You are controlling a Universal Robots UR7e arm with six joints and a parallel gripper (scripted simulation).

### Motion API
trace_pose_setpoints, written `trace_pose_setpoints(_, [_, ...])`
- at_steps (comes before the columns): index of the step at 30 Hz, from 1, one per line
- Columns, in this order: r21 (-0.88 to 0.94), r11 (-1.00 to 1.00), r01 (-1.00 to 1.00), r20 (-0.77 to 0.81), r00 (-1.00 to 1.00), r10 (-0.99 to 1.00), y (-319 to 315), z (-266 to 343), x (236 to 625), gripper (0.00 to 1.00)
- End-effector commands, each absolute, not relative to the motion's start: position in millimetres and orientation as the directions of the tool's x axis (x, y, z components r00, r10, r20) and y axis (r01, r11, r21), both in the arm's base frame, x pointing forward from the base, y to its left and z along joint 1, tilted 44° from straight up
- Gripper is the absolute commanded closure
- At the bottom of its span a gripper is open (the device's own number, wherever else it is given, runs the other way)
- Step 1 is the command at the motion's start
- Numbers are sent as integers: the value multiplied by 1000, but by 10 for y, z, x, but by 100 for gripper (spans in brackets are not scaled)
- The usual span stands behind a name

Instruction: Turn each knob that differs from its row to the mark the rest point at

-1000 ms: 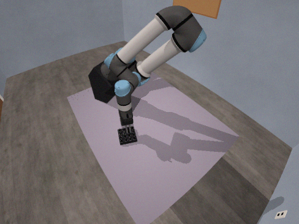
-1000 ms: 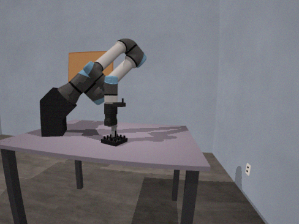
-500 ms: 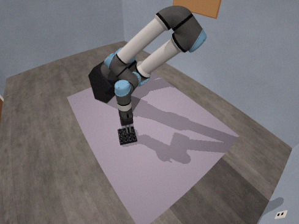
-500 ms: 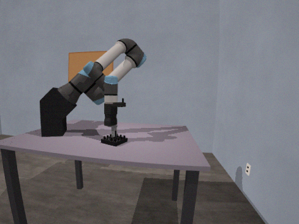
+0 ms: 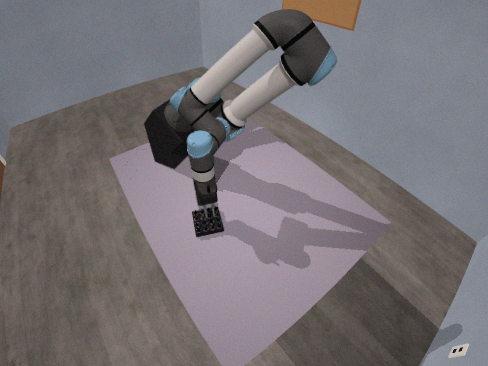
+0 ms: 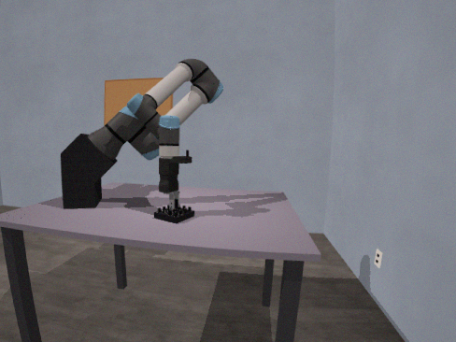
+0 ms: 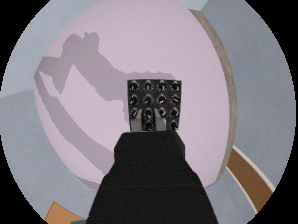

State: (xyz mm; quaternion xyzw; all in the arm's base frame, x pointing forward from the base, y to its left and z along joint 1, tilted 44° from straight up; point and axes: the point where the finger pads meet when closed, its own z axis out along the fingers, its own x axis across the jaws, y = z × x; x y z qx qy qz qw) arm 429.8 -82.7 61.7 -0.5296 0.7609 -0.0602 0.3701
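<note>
A little black knob box (image 5: 215,231) (image 6: 175,220) (image 7: 154,106) sits flat on the pale purple desk (image 5: 250,300) (image 6: 252,234) (image 7: 200,90). It has lots of small dark knobs on top, set out in neat lines, four one way and four the other. Some knobs at the near edge in the wrist view are partly hidden by the claw (image 5: 209,215) (image 6: 174,206) (image 7: 148,116).

The claw points down at the box, and its two gray fingers reach in among the knobs. It is part way open. One dark knob (image 7: 148,114) shows between the fingers in the wrist view, with a bit of space on each side, so the claw is not gripping it. I cannot tell if a finger touches any other knob. The white lines and the printed names are too small to read, so I cannot say where each knob points.

The big robot arm (image 5: 235,65) (image 6: 173,84) is gray and white with blue caps. It goes up from a black stand (image 5: 156,145) (image 6: 70,187) on the desk, bends at the top, and comes back down over the box. Its dark shadow lies across the desk. An orange board (image 5: 325,10) (image 6: 121,95) is on the wall behind the arm.
</note>
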Motion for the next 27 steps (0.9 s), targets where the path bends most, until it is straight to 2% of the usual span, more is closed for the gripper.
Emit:
trace_pose_setpoints(1, [-484,432,-761,-499,-165,-851,-830,619,4299,54])
trace_pose_setpoints(27, [-484,432,-761,-499,-165,-851,-848,663,4260,54])
